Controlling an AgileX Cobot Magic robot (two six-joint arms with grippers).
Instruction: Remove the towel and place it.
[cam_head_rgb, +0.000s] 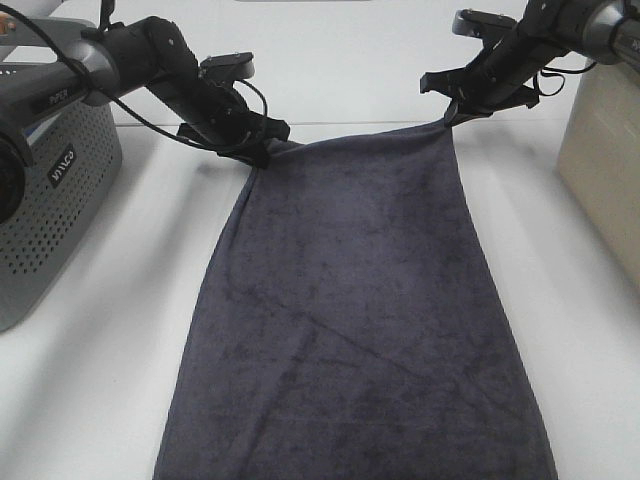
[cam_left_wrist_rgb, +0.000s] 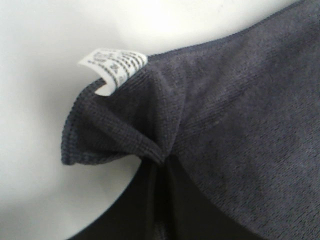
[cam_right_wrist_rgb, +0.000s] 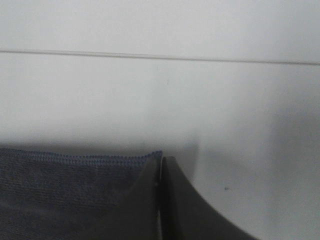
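The dark charcoal-grey towel (cam_head_rgb: 350, 320) lies spread lengthwise on the white table, running off the view's near edge. My left gripper (cam_head_rgb: 262, 148) is shut on the towel's far left corner, which bunches in the left wrist view (cam_left_wrist_rgb: 125, 125) with a white tag (cam_left_wrist_rgb: 114, 67) beside it. My right gripper (cam_head_rgb: 452, 115) is shut on the far right corner; the right wrist view shows the closed fingers (cam_right_wrist_rgb: 172, 200) pinching the hemmed edge (cam_right_wrist_rgb: 75, 175). Both corners are held just above the table.
A grey perforated basket (cam_head_rgb: 50, 200) stands at the left edge. A beige box (cam_head_rgb: 605, 160) stands at the right edge. The white table (cam_head_rgb: 120, 300) shows on both sides of the towel and behind it.
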